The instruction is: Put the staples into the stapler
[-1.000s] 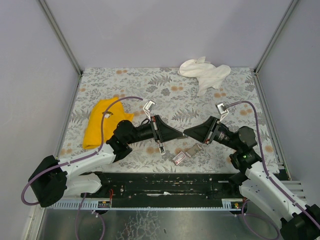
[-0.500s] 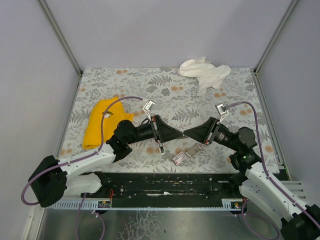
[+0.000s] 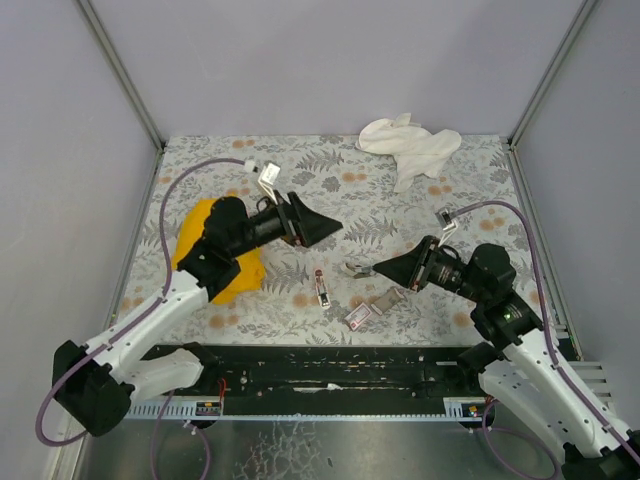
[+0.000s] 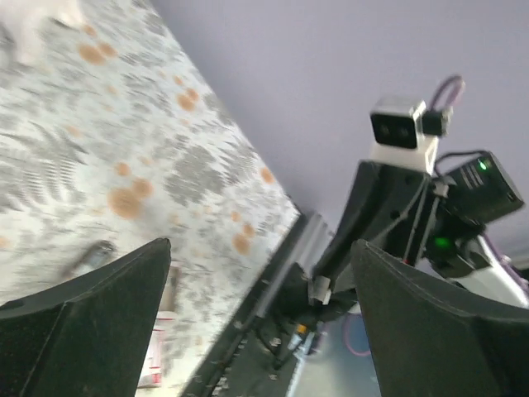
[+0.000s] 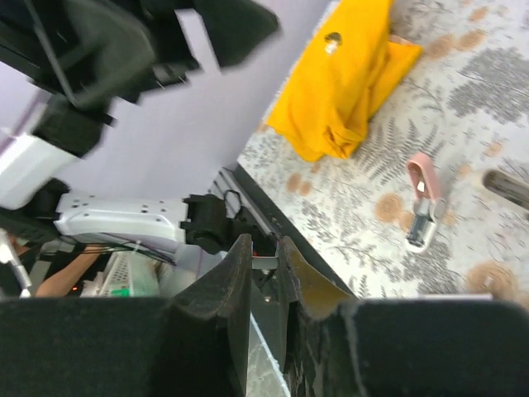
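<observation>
Two pincers flank the tiny pink plastic stapler (image 3: 320,287), left lying free for loading: my left pincer (image 3: 333,226) gapes empty well clear of it, and my right pincer (image 3: 352,269), pinched nearly shut, hovers high above the table, off to its right.

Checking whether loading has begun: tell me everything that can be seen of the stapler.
The stapler is tiny, with pink plastic at its far end and silvery metal at its near end. The two parts seem laid end to end, as if swung open. It lies flat on the floral table cover, between the two arms, its length running roughly from far to near. Nothing touches it. Whether its channel holds staples is too small to tell.
</observation>
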`<state>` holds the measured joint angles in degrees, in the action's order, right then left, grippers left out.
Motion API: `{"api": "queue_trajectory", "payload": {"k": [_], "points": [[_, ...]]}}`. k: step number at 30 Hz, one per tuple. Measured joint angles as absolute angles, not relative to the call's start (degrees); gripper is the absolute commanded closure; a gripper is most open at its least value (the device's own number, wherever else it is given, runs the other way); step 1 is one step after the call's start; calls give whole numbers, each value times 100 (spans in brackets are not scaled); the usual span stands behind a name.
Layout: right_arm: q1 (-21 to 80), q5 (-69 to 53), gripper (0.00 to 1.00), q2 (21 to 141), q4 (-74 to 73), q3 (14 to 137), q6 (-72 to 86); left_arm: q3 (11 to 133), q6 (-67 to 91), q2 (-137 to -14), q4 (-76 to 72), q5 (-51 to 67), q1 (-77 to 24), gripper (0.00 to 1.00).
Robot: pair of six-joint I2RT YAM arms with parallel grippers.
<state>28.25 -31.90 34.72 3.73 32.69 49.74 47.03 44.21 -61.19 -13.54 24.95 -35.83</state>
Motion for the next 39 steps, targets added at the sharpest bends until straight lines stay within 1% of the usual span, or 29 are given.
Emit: {"api": "queue_trajectory", "payload": {"k": [2, 4, 8, 11, 15, 21, 27, 32, 39], "points": [[2832, -3079, 82, 3474, 84, 3282, 4829, 5035, 4075, -6106, -856, 2547, -3173, 10], [2871, -2961, 83, 3520, -189, 3282, 4733, 5242, 3752, -6082, -434, 2661, -2558, 10], [3111, -2582, 84, 3815, -539, 3282, 4602, 5310, 3371, -6204, 167, 3017, -1061, 10], [3463, -2209, 84, 4154, -661, 3282, 4565, 5395, 3114, -6525, 659, 3028, -395, 11], [4235, -1500, 85, 4764, -746, 3282, 4539, 5424, 2655, -6676, 1153, 2707, -294, 11], [5179, -537, 84, 5813, -526, 3321, 4541, 5245, 2032, -6248, 1275, 1841, -294, 11], [6023, 416, 84, 7345, -384, 3988, 4427, 5238, 1608, -5975, 1317, 1188, -294, 10], [6331, 1050, 84, 8283, -340, 4772, 4322, 5155, 1417, -5787, 1411, 768, -294, 9], [6344, 1745, 84, 8969, -716, 5511, 4274, 5137, 1315, -5717, 1417, 499, -294, 9]]}}
